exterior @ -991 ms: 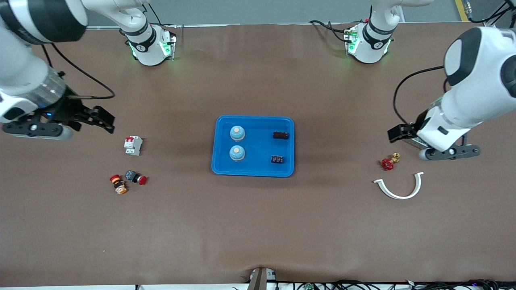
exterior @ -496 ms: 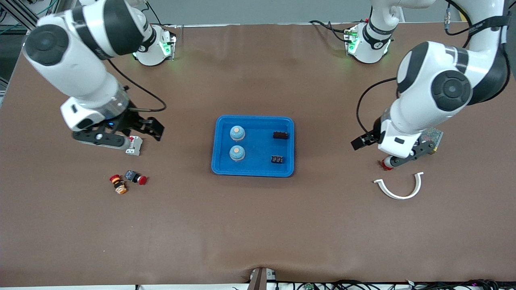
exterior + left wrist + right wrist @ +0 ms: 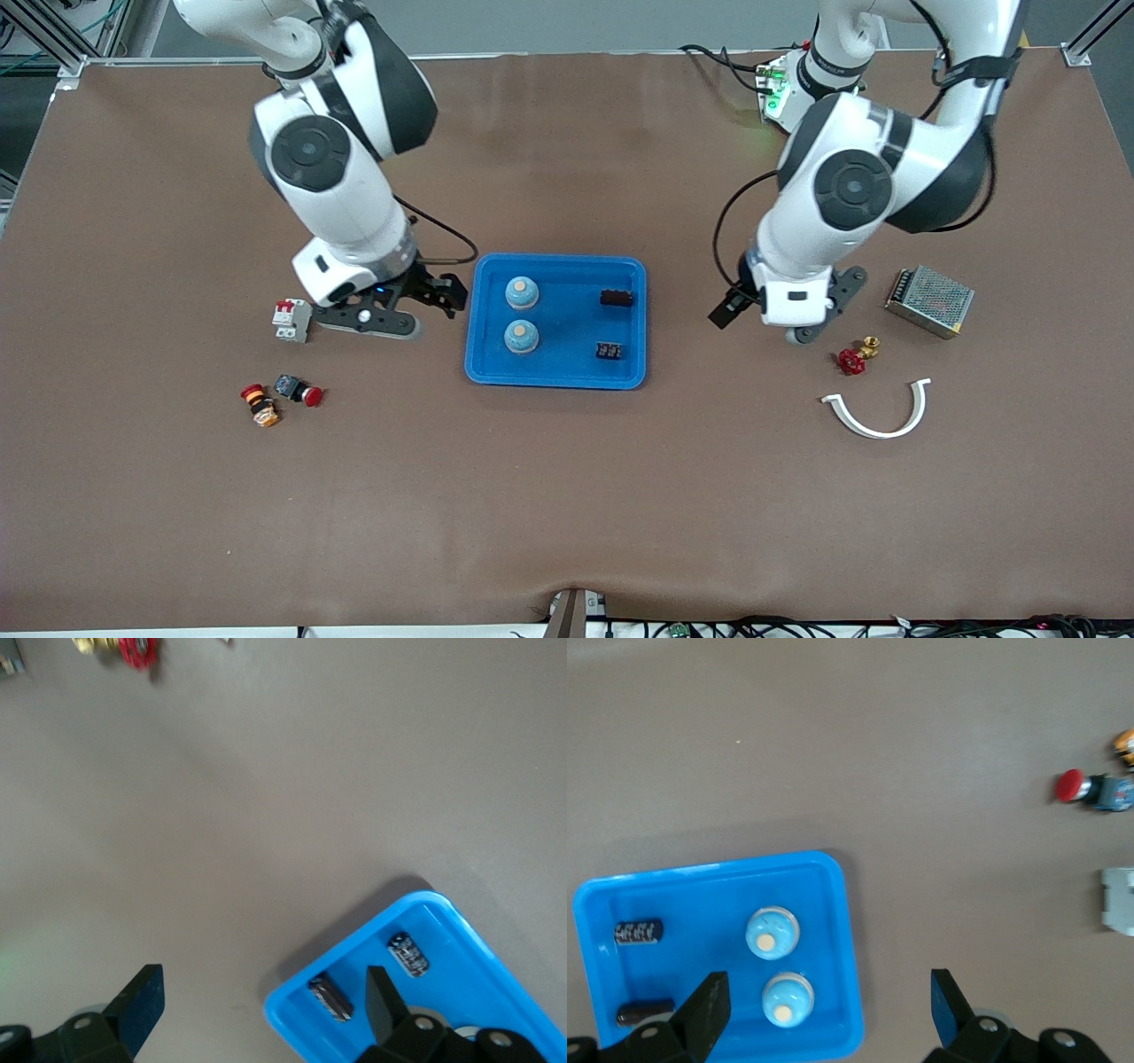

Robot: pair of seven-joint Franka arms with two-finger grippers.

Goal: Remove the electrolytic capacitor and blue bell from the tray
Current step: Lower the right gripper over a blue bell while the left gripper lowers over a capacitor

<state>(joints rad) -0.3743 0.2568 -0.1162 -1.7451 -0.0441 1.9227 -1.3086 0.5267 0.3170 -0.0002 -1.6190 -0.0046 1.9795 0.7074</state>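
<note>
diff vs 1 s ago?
Both arms swung in from the table's ends toward the tray. The right gripper now hangs open beside the tray at the right arm's end, the left gripper open short of its other end. Nothing grasped or released. Two blue bells, two capacitors and all loose parts lie as before.

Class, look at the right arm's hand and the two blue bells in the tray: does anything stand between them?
Nothing visible does. The right hand, open, is over the table just beside the tray at the right arm's end. The two blue bells stand just inside that edge, with only the low rim between.
</note>
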